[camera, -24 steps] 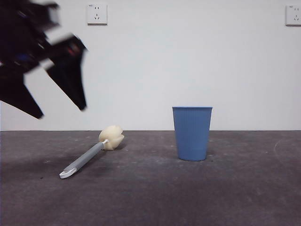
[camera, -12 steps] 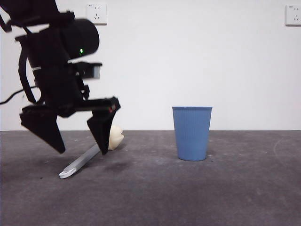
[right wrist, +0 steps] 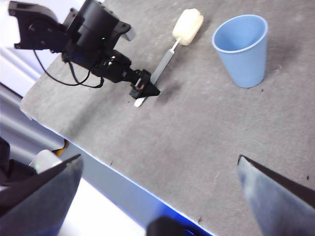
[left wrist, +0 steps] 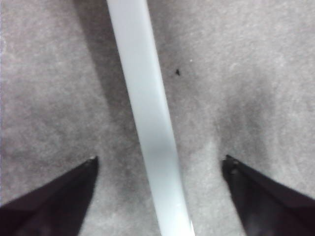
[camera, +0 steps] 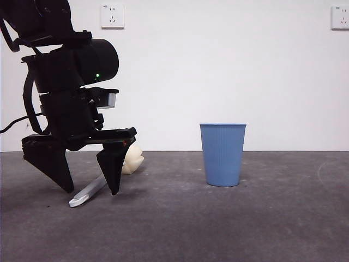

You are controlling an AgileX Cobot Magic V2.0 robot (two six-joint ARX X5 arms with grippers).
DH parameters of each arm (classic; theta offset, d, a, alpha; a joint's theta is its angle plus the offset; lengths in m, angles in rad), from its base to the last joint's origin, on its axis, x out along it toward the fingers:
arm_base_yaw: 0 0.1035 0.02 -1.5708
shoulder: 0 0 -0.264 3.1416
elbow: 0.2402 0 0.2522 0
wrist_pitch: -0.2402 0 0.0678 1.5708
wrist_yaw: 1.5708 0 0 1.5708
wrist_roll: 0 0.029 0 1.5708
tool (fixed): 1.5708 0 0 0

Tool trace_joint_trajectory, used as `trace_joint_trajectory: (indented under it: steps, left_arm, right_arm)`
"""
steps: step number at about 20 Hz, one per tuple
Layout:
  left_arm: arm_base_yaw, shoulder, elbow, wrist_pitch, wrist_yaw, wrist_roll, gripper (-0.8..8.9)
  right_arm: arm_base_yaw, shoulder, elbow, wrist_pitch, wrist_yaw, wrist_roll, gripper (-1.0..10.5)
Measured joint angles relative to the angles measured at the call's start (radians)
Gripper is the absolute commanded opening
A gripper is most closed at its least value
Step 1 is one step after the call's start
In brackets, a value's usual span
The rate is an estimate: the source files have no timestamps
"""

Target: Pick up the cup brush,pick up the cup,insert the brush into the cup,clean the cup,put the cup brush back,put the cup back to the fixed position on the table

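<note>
The cup brush lies on the table at the left, its cream sponge head toward the back and its white tip toward the front. My left gripper is open and low over the table, one jaw on each side of the grey handle, apart from it. The blue cup stands upright at the centre right, untouched. The right wrist view shows the cup, the brush and my left gripper from high up. My right gripper is open and empty, far above the table.
Two white wall sockets sit high on the white back wall. The table's near edge shows in the right wrist view, with a cable trailing from the left arm.
My left arm has swung in from the upper left and come down. Its open jaws now stand lower, on either side of the brush handle. Brush and cup have not moved.
</note>
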Motion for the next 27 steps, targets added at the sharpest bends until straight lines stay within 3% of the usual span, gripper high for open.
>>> trace_joint_trajectory:
  steps: [3,7,17,22,27]
  left_arm:
    - [0.0,0.0,0.0,0.0,0.0,-0.01,1.59]
    - [-0.004,0.0,0.0,-0.001,0.006,-0.014,-0.05]
    - [-0.006,-0.056,0.0,-0.065,0.024,-0.021,-0.06]
    - [-0.006,-0.264,0.0,-0.125,0.034,0.018,-0.06]
    - [-0.006,-0.508,0.0,-0.182,0.058,0.047,-0.07]
  right_arm:
    - [0.01,0.0,0.0,0.0,0.028,0.0,6.2]
    - [0.019,0.0,0.0,-0.004,0.05,0.0,6.2]
    - [0.019,0.0,0.0,-0.005,0.05,0.0,6.3]
    - [0.044,0.064,0.0,0.155,0.049,0.0,6.3]
    - [0.133,0.301,0.003,0.344,0.05,0.0,6.3]
